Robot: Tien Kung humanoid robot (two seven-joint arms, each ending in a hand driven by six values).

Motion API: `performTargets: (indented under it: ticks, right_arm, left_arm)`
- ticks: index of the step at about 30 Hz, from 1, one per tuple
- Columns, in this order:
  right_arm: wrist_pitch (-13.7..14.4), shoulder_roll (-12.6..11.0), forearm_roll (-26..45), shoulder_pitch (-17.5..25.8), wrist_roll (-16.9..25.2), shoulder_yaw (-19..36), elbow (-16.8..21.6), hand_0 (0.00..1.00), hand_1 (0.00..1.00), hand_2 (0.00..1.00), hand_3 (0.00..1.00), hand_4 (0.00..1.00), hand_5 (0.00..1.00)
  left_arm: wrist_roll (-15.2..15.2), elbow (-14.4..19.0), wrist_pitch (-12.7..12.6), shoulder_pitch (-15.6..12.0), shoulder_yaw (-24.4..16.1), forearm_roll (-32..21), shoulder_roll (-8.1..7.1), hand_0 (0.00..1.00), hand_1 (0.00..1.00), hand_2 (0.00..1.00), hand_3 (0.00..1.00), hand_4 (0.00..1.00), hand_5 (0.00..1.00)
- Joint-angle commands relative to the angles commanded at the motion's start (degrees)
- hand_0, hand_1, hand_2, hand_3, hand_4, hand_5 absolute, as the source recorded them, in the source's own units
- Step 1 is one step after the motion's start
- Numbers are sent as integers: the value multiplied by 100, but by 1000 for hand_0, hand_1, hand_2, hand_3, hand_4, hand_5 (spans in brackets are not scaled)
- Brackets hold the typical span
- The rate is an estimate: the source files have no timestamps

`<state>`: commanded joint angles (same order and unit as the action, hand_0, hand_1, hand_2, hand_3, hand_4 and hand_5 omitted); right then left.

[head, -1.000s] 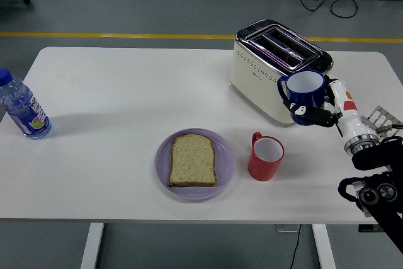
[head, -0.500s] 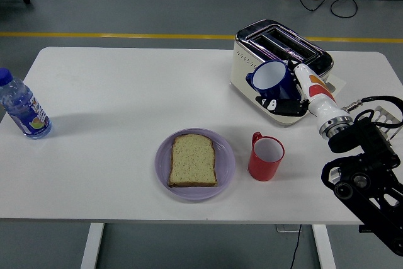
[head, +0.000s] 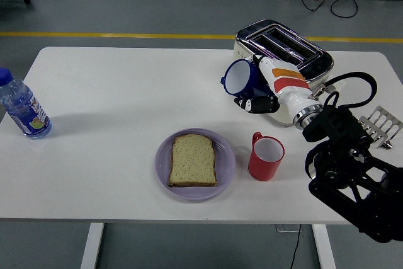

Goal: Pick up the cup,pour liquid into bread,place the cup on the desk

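- While the right hand [head: 263, 97] grips it, the blue cup [head: 240, 78] hangs tilted above the table [head: 113, 92], beside the toaster [head: 281, 51].
- Bread [head: 193, 160] lies on a purple plate [head: 225, 159], left of the red mug [head: 265, 156].

Head view, sole camera: mounted high on the robot's side, facing forward and down. White table [head: 126, 92] spans mid-frame, its near edge at bottom; grey floor with yellow line fills the top. Moderate distance; no second view.
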<state>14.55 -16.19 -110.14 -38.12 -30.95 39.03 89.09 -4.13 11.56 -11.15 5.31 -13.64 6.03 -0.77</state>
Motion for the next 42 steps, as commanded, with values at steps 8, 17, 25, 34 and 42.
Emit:
performTargets:
  ticks: [8, 17, 25, 34, 42]
  right_arm:
    - [-448, -264, -708, -523, -125, -682, -65, 437, 431, 552, 580, 639, 42]
    - [-692, -451, -782, -1057, -190, -1533, -12, 437, 431, 554, 580, 633, 42]
    - [-1035, -441, -1125, -1571, -321, -1943, -36, 439, 431, 555, 580, 628, 39]
    - [-1201, -502, -1253, -2117, -310, -2715, -27, 453, 433, 558, 580, 621, 33]
    - [-1232, -369, -1331, -2218, -348, -3039, -8, 507, 448, 565, 581, 606, 12]
  left_arm:
    - [0, 0, -1, 12, -15, -10, 0, 633, 641, 651, 503, 240, 861]
    - [0, -1, -3, -15, 10, -22, 7, 632, 641, 651, 504, 240, 860]
    - [-1, -1, -2, -31, 23, -41, 9, 633, 641, 651, 504, 240, 862]
    - [-3, 3, -3, -59, 45, -58, 20, 633, 641, 651, 503, 241, 865]
    - [-3, 7, -5, -73, 49, -61, 35, 633, 641, 651, 504, 240, 861]
